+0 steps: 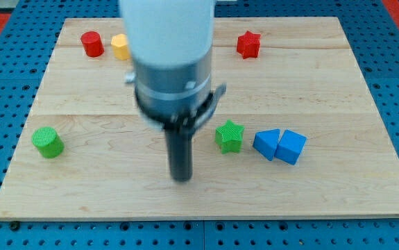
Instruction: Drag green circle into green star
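Green circle (47, 142) sits nr desk (102, 97) left edge, well apart from green star (230, 135). My tip (181, 178) rests between them, nearer star. No end effector jaws; plain rod. Two blue blocks (279, 146) right of star.

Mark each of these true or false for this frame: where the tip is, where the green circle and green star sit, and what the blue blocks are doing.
1. My tip touches the green circle. False: it stands apart, between the circle and the green star.
2. The green circle lies left of the green star. True.
3. The two blue blocks sit side by side. True.
4. The red star is at the view's bottom. False: near the top.
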Robot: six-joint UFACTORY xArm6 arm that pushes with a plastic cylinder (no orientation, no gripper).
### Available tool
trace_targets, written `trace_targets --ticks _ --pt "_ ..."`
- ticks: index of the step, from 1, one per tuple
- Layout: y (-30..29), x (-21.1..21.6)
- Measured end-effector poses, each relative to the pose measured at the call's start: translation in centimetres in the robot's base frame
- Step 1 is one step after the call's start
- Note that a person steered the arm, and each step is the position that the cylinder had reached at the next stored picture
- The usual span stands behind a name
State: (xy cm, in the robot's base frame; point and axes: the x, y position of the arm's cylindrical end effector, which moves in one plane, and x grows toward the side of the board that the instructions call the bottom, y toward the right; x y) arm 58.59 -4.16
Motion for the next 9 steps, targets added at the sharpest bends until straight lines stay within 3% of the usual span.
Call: trace_targets --ticks 1,2,3,4,6,9 --pt "-12.3 2.0" --pt "-25.0 -0.1" --pt "-26.3 -1.4" --pt "-21.9 -6.0" --pt "-26.3 -7.0" --pt "-12.6 -10.2"
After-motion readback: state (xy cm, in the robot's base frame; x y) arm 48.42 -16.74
